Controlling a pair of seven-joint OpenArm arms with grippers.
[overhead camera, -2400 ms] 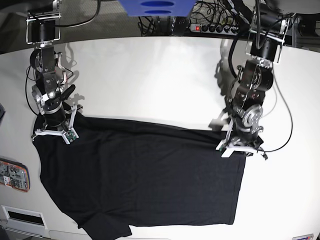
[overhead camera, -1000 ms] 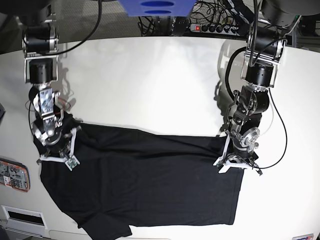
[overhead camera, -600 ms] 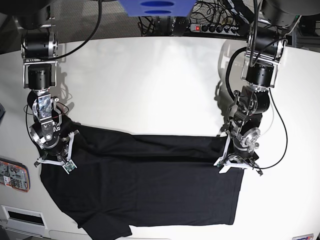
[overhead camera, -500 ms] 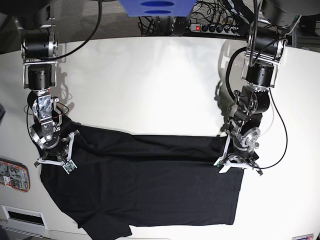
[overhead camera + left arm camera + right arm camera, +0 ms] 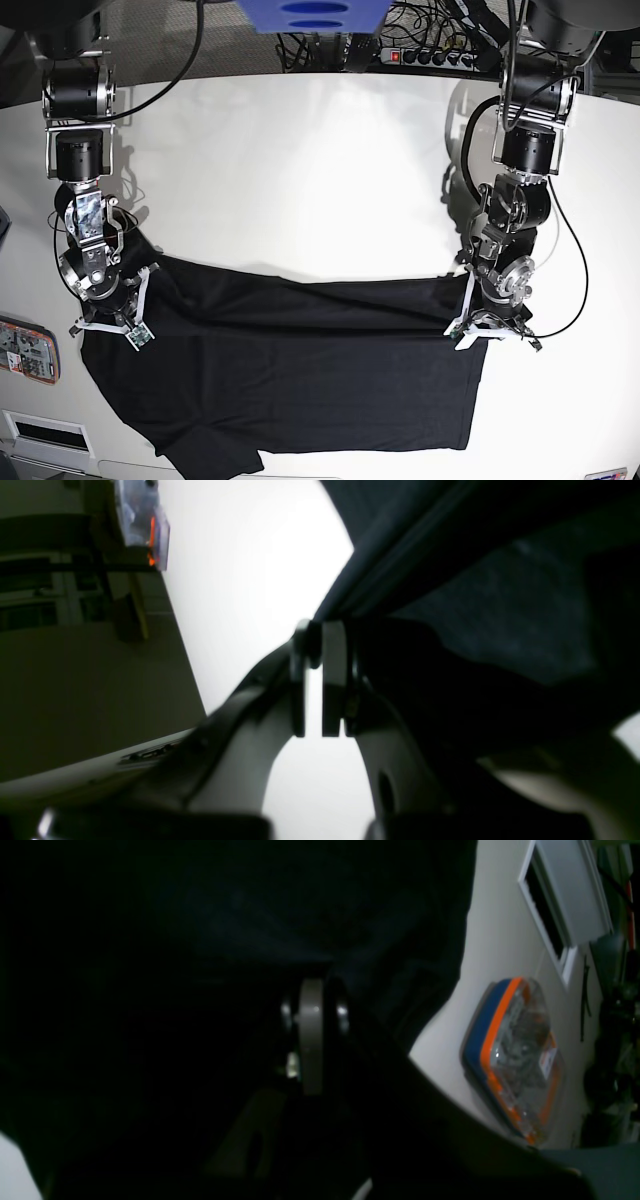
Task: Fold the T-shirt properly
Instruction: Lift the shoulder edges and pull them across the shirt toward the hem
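1. Left wrist view: left end effector (image 5: 315, 645) pinches the T-shirt (image 5: 500, 595) hem, cloth running toward 2 o'clock over the white worktop (image 5: 240, 580).
2. Right wrist view: right end effector (image 5: 312, 1015) is pressed together on black cloth.
3. Base view: T-shirt (image 5: 300, 370) lies flat at 6 o'clock on the worktop, both upper corners gripped.

Left gripper (image 5: 315, 645): jaws nearly closed, pinching a hemmed edge of the shirt (image 5: 500, 595) at the tips. Cloth spreads up and right from the pincer. White table (image 5: 240, 580) lies left of it. Orange-marked clear box (image 5: 142, 522) far upper left.
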